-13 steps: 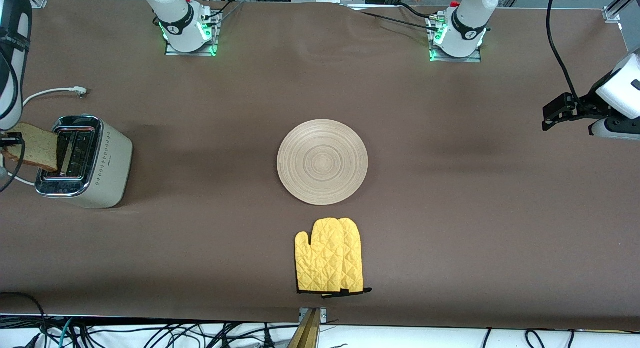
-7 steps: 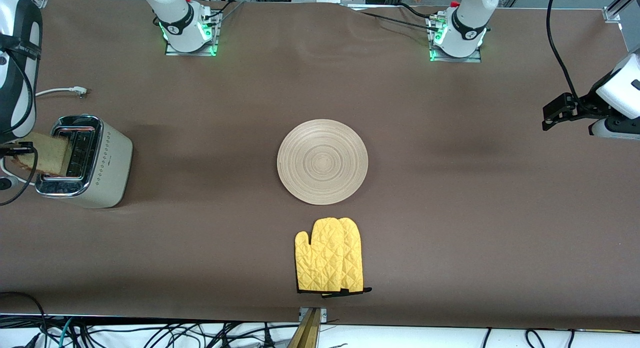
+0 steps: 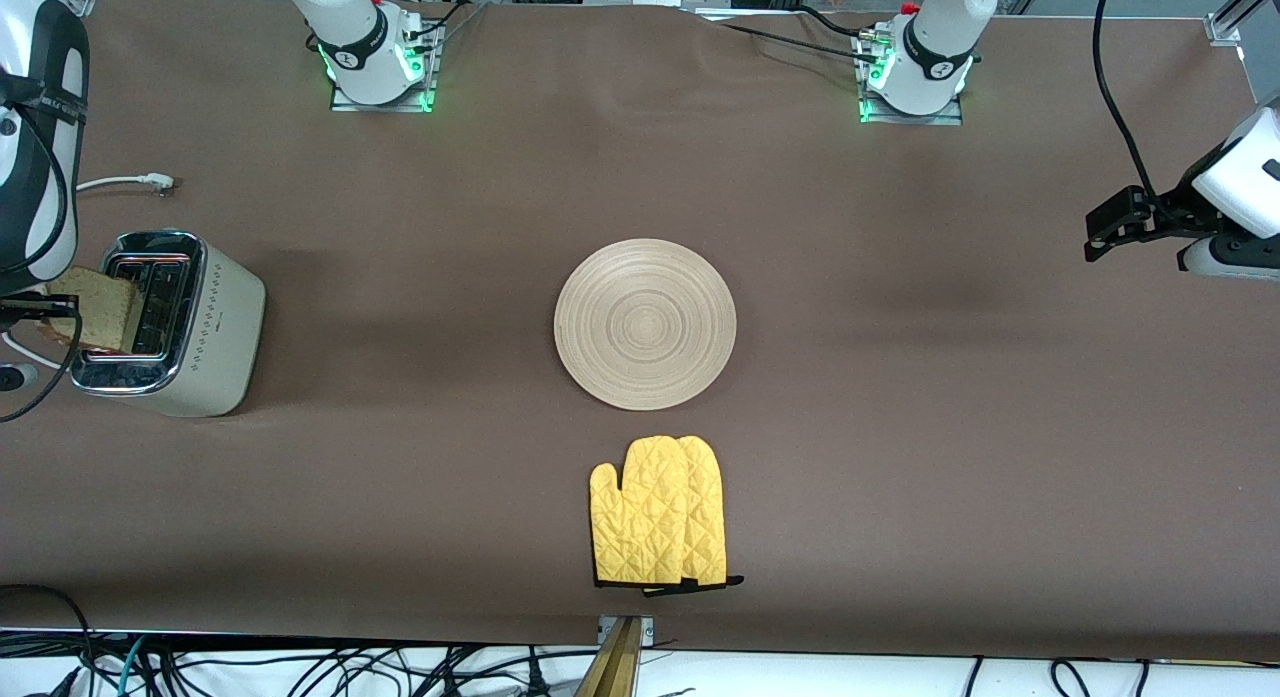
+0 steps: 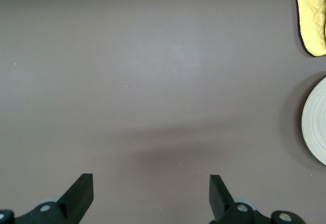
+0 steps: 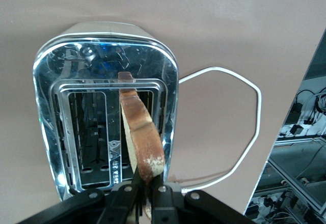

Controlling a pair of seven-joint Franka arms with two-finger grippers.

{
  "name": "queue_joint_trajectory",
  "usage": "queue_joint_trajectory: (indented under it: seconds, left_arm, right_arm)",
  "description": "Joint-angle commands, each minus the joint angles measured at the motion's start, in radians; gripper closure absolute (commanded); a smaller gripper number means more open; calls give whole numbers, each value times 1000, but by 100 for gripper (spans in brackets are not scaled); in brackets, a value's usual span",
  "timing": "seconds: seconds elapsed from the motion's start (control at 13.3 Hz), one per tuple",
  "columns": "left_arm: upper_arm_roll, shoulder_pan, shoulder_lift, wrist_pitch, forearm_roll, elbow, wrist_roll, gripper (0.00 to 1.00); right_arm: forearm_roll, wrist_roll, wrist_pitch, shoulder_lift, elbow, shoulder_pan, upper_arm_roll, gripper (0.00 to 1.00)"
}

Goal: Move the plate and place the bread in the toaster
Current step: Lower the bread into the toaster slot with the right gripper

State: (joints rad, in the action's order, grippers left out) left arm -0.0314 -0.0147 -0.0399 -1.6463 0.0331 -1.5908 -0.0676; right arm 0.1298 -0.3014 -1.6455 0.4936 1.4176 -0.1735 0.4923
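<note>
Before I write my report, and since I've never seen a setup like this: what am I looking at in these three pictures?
Two robot arms are bolted to a brown table. One picture looks down from a high camera facing them; the other two come from cameras on each arm's wrist. On the table lie a wooden plate, a yellow oven mitt nearer the camera, and a toaster at the right arm's end. The right claw is shut on a slice of bread, held upright over a toaster slot. The left claw waits open above bare table at its own end.
</note>
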Motion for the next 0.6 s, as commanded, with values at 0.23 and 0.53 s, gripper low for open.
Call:
queue_joint_trajectory:
  seconds: [0.23, 0.53]
  left_arm:
    - [-4, -1, 12, 6, 10, 2, 9, 0]
    - [-4, -1, 12, 6, 10, 2, 9, 0]
  right_arm:
    - [-94, 21, -73, 91, -25, 14, -1, 100]
    - [-104, 15, -76, 94, -25, 17, 2, 0]
